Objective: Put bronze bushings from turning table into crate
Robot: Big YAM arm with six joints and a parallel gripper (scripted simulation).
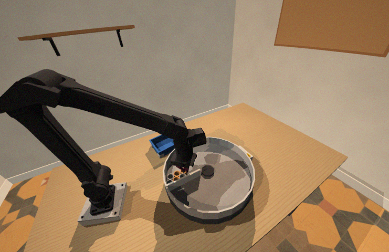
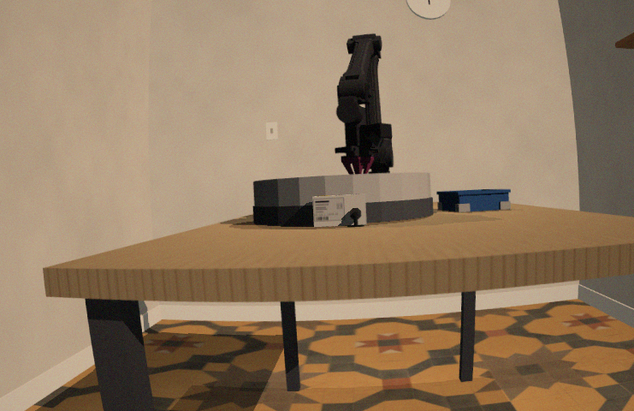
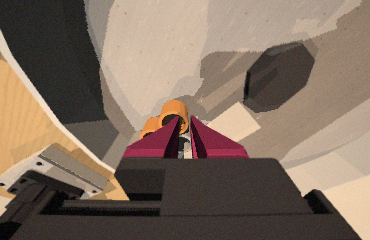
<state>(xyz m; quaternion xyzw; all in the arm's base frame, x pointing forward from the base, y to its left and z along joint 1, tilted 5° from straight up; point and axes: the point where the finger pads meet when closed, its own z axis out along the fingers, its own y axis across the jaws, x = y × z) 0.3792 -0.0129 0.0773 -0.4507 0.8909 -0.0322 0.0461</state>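
Gripper fingers stood nearly together, gripping nothing. Bronze bushings lay inside the turning table, beside the divider. Good technique called for nudging one clear of its neighbours, then opening, straddling it squarely and lifting above the rim.

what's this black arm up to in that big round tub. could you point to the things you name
The arm is working on sorting bushings: bronze ones go to the blue crate (image 1: 163, 144) (image 2: 482, 200), steel ones stay on the turning table (image 1: 212, 209) (image 2: 399, 186). Right now its jaws are down inside the rim, close together beside a bronze bushing (image 3: 174, 108). Whether they grip anything is unclear. Bronze and steel bushings stand grouped against the divider (image 1: 182, 178). The part of the crate's inside that shows holds no bushing.
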